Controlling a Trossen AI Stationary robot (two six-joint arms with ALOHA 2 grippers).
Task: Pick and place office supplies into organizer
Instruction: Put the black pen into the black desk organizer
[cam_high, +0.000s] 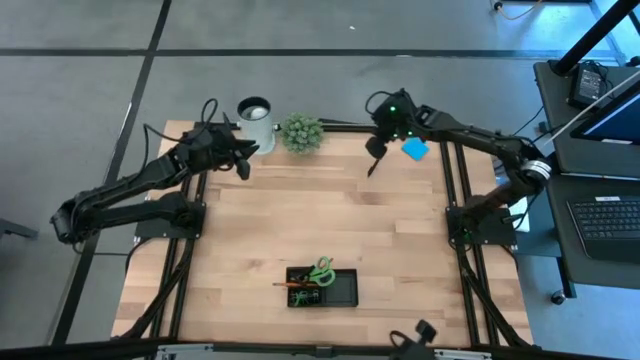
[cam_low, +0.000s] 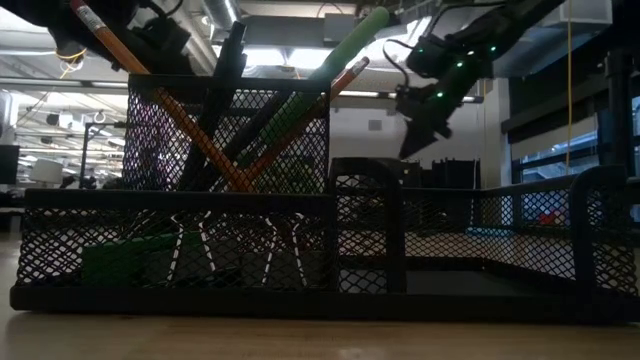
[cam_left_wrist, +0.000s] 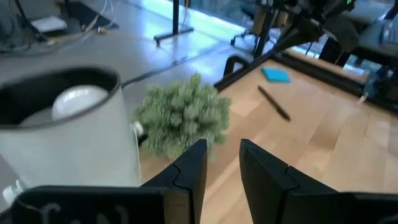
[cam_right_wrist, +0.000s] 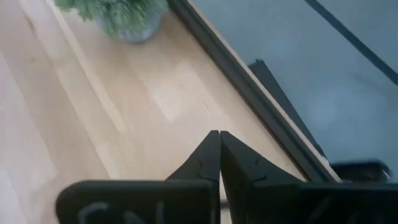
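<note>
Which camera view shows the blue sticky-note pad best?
The left wrist view: the blue sticky-note pad lies unobstructed on the table. The high view shows it small, beside the right gripper. The low and right wrist views do not clearly show it.

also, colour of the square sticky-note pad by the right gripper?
Blue square sticky-note pad; clearest in the left wrist view.

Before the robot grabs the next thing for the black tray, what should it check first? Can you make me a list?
1. Right hand empty: ok, nothing between its fingers.
2. Right hand open to grab: not ok, shut.
3. Black pen free to pick: ok, lying on the table near the blue sticky pad.
4. Room in the organizer: ok, one side looks bare.
5. Left hand out of the way: ok, partly open, over by the white cup.
</note>
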